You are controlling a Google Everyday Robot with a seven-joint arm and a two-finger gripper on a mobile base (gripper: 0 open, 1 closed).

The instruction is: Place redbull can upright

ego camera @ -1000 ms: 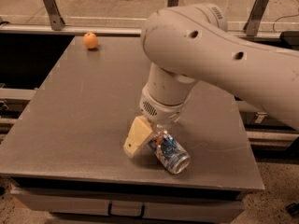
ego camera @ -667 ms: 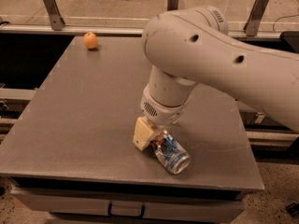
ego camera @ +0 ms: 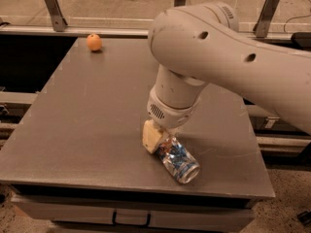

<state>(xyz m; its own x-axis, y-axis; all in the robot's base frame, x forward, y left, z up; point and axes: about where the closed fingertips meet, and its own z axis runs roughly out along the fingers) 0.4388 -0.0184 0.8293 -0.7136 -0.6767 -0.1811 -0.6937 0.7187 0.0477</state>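
The redbull can [ego camera: 180,160] lies on its side on the grey table [ego camera: 97,120], near the front right edge, its silver top pointing toward the front right. My gripper [ego camera: 163,144] hangs from the big white arm [ego camera: 218,57] and comes down onto the can's back end. One cream finger [ego camera: 151,137] presses against the can's left side; the other finger is hidden behind the can and wrist. The gripper is shut on the can, which still rests on the table.
An orange fruit [ego camera: 94,42] sits at the table's far left corner. A metal rail with posts [ego camera: 53,6] runs behind the table. The table's front edge is close below the can.
The visible cream finger has swung in to the right, from spread out to against the can. The can has stayed in place.
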